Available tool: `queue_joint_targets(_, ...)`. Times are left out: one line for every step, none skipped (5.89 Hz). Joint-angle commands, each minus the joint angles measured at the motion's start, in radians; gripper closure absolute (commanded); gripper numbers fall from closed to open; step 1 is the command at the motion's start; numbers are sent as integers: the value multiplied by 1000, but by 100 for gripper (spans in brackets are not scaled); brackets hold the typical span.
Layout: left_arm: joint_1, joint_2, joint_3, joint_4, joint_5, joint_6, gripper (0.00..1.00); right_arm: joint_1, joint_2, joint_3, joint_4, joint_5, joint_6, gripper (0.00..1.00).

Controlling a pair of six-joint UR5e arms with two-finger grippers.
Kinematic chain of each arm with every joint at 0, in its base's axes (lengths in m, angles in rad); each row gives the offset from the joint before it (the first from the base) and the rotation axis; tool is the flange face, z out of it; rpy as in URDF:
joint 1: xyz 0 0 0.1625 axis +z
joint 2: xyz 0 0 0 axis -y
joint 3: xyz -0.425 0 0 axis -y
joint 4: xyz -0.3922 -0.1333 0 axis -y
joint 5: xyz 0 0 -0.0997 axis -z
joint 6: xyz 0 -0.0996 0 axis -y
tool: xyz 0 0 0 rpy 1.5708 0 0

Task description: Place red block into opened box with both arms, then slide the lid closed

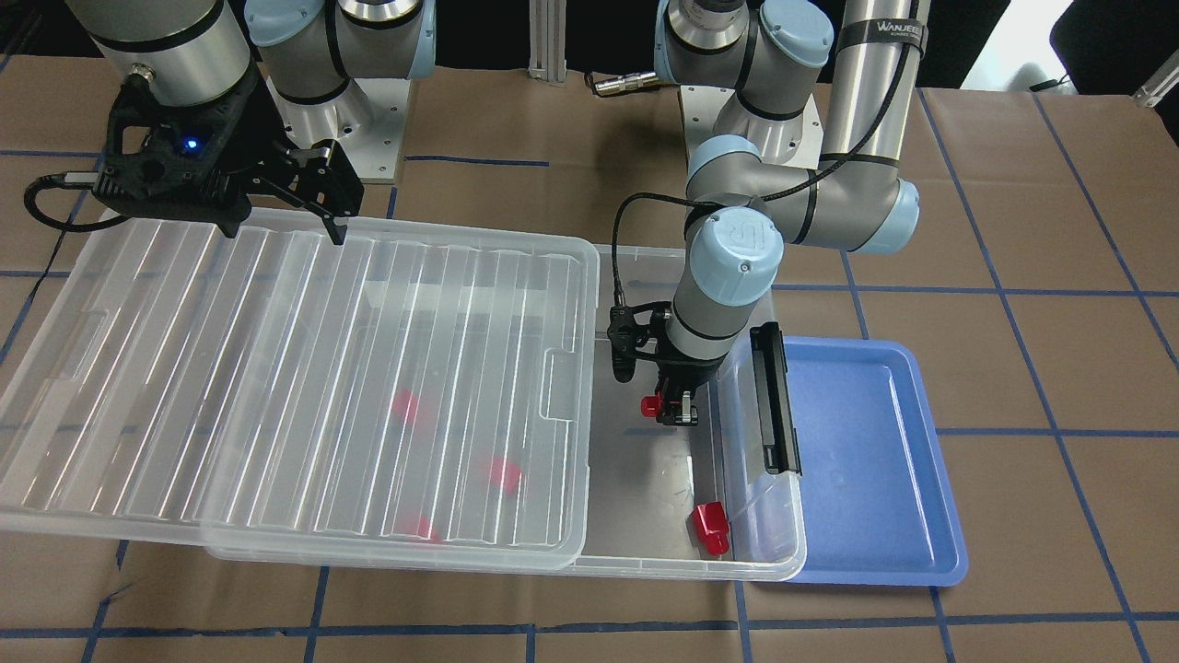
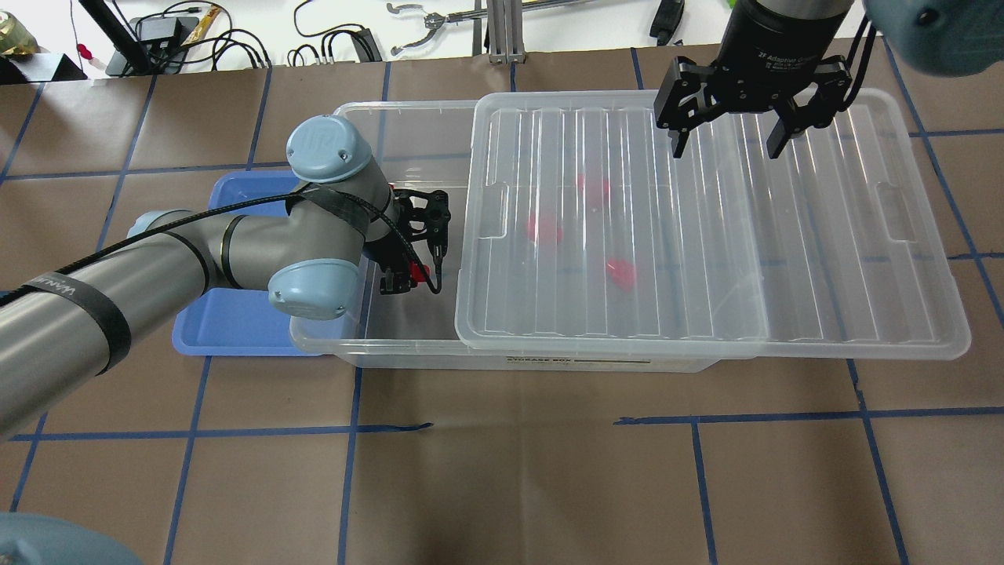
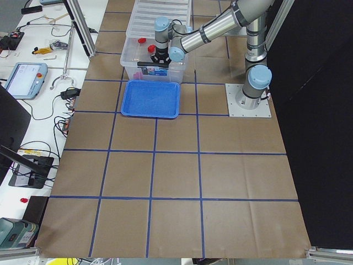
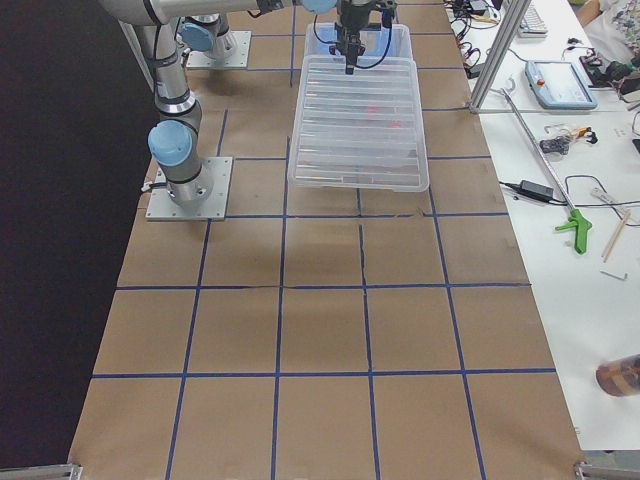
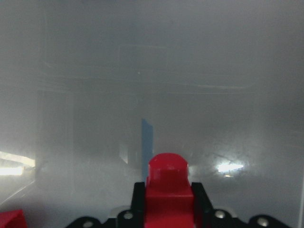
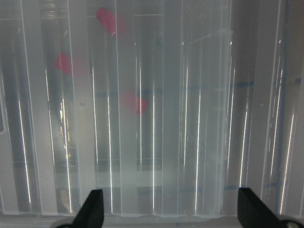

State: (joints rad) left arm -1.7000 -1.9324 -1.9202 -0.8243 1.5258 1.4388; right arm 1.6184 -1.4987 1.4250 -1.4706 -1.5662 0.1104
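The clear box (image 1: 783, 543) lies across the table, and its ribbed lid (image 1: 276, 368) is slid aside, covering most of it. My left gripper (image 1: 672, 410) hangs down inside the uncovered end, shut on a red block (image 1: 652, 405). In the left wrist view that red block (image 5: 168, 190) sits between the fingers, stub forward. Another red block (image 1: 710, 527) lies on the box floor in the open corner. Three more show blurred under the lid (image 2: 706, 235). My right gripper (image 2: 725, 149) hovers open over the lid's far edge, holding nothing.
A blue tray (image 1: 875, 460) lies on the table against the box's open end, beside its black clip bar (image 1: 774, 396). The lid overhangs the box past its other end. The arm bases stand behind the box. Brown paper with blue tape lines covers the table.
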Motion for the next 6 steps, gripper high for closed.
queue_joint_targets(-4,-4,-2,4,-4,-7,3,0,0,0,-4,0,0,0)
queue_joint_targets(-4,13,12,-4,1,-8,2,0,-1,0,1,-2,0,0)
queue_joint_targets(-9,45,39,-18,-1,-12,2,0,-2,0,1,-2,2,0)
queue_joint_targets(-4,109,97,-127,-2,-12,2,0,-3,0,0,-2,3,0)
queue_joint_targets(-3,169,184,-342,-1,-12,2,0,-5,-1,-4,-2,3,0)
queue_joint_targets(-4,197,258,-486,2,-36,2,3,-5,-1,-1,11,0,0)
